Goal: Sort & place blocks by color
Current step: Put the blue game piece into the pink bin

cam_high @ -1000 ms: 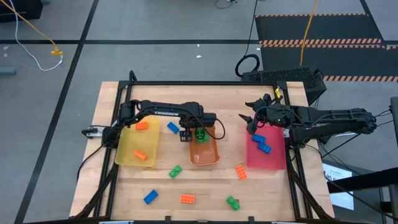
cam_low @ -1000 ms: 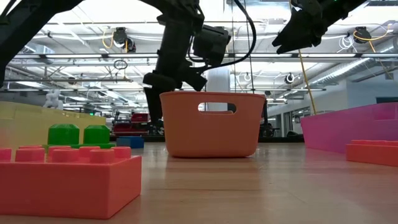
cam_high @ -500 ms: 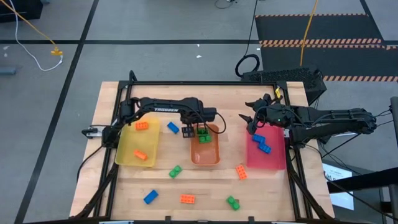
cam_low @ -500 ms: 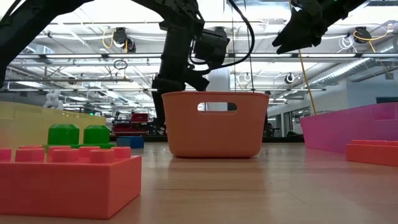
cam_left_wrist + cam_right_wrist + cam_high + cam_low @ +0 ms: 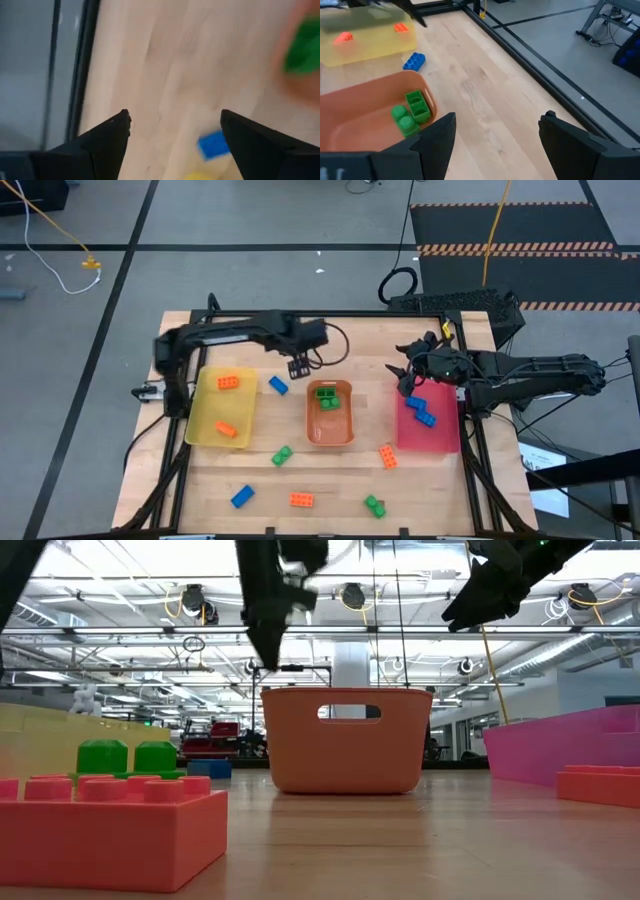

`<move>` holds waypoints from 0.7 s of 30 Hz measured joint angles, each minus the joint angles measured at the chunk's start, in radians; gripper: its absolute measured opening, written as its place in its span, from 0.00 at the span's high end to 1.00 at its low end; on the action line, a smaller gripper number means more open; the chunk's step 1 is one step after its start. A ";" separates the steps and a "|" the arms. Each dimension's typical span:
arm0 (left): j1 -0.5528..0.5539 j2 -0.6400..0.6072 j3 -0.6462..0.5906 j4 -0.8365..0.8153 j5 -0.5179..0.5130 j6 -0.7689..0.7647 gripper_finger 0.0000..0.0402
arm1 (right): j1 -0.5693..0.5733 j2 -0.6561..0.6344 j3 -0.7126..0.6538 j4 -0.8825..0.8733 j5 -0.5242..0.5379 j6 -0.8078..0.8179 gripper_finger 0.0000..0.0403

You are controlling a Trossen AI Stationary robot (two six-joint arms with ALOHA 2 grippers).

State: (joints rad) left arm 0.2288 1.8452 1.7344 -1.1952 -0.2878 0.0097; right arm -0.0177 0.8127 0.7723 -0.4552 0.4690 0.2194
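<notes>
On the wooden table [image 5: 330,470], the left gripper [image 5: 298,367], fingers apart and empty, should probably descend squarely over the nearby blue block [image 5: 278,385].

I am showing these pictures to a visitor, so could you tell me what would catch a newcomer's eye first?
Three bright trays in a row: the yellow tray holding orange blocks, the orange tray holding green blocks, the pink tray holding blue blocks. The left gripper hangs open past the orange tray's far end, and the right gripper waits open by the pink tray. More blocks lie loose on the near table.
</notes>
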 joint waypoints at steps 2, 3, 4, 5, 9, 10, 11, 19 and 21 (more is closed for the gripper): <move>-0.001 -0.083 -0.086 0.129 0.077 0.024 0.23 | 0.000 0.000 0.000 -0.011 -0.001 0.003 0.33; -0.002 -0.123 -0.134 0.184 0.109 0.031 0.23 | 0.000 0.000 0.000 -0.015 -0.002 0.006 0.33; -0.002 -0.163 -0.185 0.234 0.134 0.033 0.23 | 0.000 0.000 0.000 -0.018 -0.002 0.008 0.33; 0.001 -0.198 -0.231 0.275 0.147 0.033 0.23 | 0.000 0.000 0.000 -0.021 -0.002 0.008 0.33; 0.015 -0.300 -0.388 0.337 0.154 0.005 0.23 | 0.000 0.000 0.000 -0.017 -0.001 0.008 0.33; 0.016 -0.314 -0.419 0.338 0.153 -0.007 0.23 | 0.000 0.000 0.000 -0.010 0.000 0.007 0.33; 0.017 -0.324 -0.452 0.339 0.150 -0.029 0.23 | 0.000 0.000 0.000 0.001 0.000 0.007 0.33; -0.026 -0.326 -0.655 0.332 0.108 -0.031 0.23 | 0.000 0.043 0.000 0.093 -0.001 0.006 0.33; -0.025 -0.326 -0.669 0.327 0.107 -0.018 0.23 | 0.000 0.061 0.000 0.101 -0.001 0.005 0.33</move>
State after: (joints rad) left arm 0.2037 1.5188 1.0655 -0.8680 -0.1810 -0.0081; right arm -0.0177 0.8739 0.7723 -0.3539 0.4678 0.2242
